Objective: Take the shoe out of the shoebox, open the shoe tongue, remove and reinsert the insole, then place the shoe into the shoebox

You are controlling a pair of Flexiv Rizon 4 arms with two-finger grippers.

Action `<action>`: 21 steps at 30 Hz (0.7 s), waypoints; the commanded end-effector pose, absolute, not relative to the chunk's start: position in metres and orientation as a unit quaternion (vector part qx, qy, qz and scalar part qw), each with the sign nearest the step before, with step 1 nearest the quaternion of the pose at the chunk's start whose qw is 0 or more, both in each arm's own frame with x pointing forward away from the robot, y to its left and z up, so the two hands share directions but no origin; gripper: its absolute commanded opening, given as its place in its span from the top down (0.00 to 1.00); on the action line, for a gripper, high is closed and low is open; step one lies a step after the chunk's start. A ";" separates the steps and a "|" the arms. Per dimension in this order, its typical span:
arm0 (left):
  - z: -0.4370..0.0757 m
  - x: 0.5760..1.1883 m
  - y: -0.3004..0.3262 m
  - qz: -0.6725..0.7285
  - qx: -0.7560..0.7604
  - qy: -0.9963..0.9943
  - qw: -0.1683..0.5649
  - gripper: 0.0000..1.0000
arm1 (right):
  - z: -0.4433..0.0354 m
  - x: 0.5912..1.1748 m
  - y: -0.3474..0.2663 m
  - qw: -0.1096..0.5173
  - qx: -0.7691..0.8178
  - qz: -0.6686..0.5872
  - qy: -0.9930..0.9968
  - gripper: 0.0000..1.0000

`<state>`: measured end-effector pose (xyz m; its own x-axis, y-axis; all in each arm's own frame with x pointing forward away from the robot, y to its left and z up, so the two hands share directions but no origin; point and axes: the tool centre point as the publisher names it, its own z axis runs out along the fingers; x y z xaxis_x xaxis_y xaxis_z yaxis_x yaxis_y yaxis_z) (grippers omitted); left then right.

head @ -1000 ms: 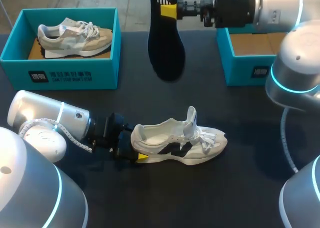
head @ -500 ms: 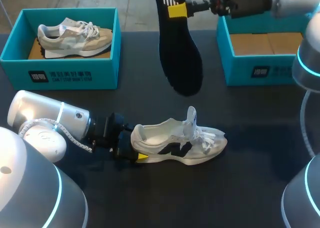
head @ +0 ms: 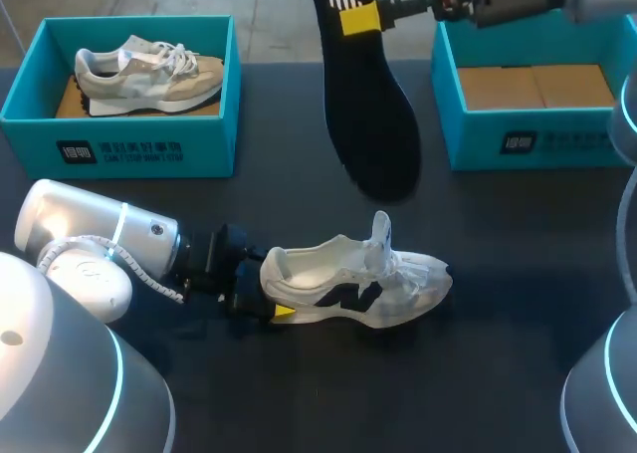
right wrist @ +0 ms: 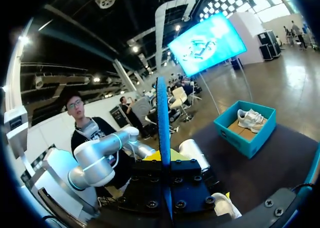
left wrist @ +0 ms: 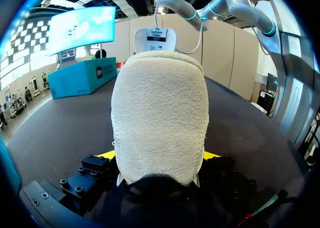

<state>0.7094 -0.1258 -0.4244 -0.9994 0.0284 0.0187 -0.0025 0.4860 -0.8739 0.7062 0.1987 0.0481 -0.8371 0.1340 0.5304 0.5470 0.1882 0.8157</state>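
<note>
A white shoe [head: 348, 279] with a dark side logo stands upright on the black table, its tongue pulled up. My left gripper [head: 269, 304] lies low at the shoe's heel. In the left wrist view the fuzzy heel [left wrist: 160, 118] fills the space between the fingers, with a yellow tip pressed against each side. My right gripper [head: 360, 19] is high over the table's far side, shut on the heel end of a black insole [head: 373, 124] that hangs toe-down above the shoe. From the right wrist the insole [right wrist: 163, 128] appears edge-on between the fingers of the right gripper [right wrist: 165, 160].
A teal shoebox [head: 119, 149] at the far left holds a beige shoe [head: 149, 70]. A second teal shoebox [head: 528, 144] at the far right shows only its cardboard floor. Bare black tabletop lies in front of the white shoe.
My right arm has carried the hanging insole to the right and nearer the white shoe. The left arm and the shoe have stayed put.
</note>
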 end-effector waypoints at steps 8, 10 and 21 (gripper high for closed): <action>-0.426 0.709 -0.126 0.505 -0.007 -0.863 0.015 1.00 | 0.039 0.668 0.189 0.206 -0.290 -0.598 -0.718 1.00; -0.426 0.709 -0.126 0.505 -0.007 -0.863 0.015 1.00 | 0.039 0.665 0.188 0.210 -0.294 -0.597 -0.716 1.00; -0.426 0.709 -0.126 0.505 -0.007 -0.863 0.015 1.00 | 0.037 0.649 0.189 0.230 -0.311 -0.591 -0.708 1.00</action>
